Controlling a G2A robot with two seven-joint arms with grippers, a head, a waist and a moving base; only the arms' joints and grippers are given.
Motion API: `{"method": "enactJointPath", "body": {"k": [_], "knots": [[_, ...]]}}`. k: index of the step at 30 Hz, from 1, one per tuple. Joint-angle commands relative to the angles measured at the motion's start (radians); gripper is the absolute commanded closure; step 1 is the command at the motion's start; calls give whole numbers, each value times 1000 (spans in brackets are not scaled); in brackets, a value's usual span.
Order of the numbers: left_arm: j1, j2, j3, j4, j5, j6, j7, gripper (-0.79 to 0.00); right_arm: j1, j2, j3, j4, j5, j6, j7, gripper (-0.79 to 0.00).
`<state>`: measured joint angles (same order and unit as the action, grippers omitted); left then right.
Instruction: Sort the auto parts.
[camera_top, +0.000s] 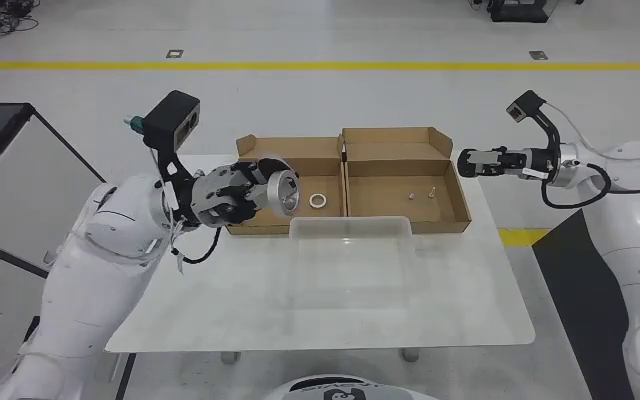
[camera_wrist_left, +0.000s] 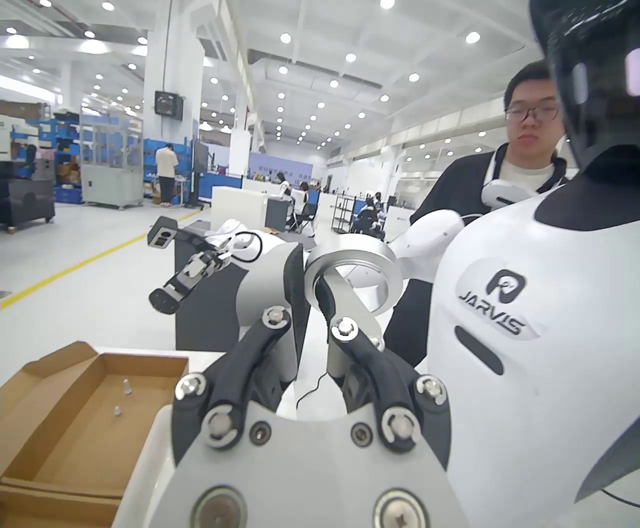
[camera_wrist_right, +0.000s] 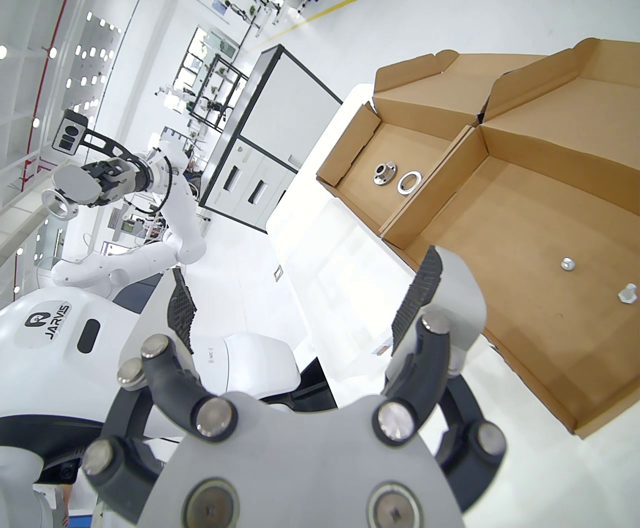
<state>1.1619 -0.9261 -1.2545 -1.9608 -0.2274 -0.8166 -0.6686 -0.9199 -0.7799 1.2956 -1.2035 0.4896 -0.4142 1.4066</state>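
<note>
My left gripper (camera_top: 262, 195) is shut on a wide silver ring (camera_top: 283, 192), held in the air over the left cardboard box (camera_top: 285, 148). In the left wrist view one finger sits inside the ring (camera_wrist_left: 353, 272) and the other outside its wall. That box holds a small flat ring (camera_wrist_right: 409, 181) and a flanged metal part (camera_wrist_right: 384, 173). The right cardboard box (camera_top: 455, 205) holds two small bolts (camera_top: 411, 196) (camera_top: 432, 191). My right gripper (camera_wrist_right: 305, 300) is open and holds nothing; it hangs just beyond the right box's right wall (camera_top: 465, 163).
A clear plastic bin (camera_top: 300, 228) lies on the white table (camera_top: 470, 300) right in front of both boxes. The boxes' lids stand open at the back. A light grey cabinet stands left of the table.
</note>
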Motion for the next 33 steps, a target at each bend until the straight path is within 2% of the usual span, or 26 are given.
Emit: {"method": "enactJointPath", "body": {"k": [1,4,9,13,17,24,33], "knots": [[-24,-8,33,14,45,18,16,0,0,0,0,0,0,0,0,-785],[-84,-24,92,53,81,52,43,0,0,0,0,0,0,0,0,-785],[-223,-56,205,149,166,134,47,0,0,0,0,0,0,0,0,-785],[-336,-81,285,233,303,208,6,0,0,0,0,0,0,0,0,-785],[-414,-104,351,321,401,253,-11,0,0,0,0,0,0,0,0,-785],[-478,-128,422,449,537,299,-53,0,0,0,0,0,0,0,0,-785],[-507,-132,463,546,752,316,-152,0,0,0,0,0,0,0,0,-785]]}}
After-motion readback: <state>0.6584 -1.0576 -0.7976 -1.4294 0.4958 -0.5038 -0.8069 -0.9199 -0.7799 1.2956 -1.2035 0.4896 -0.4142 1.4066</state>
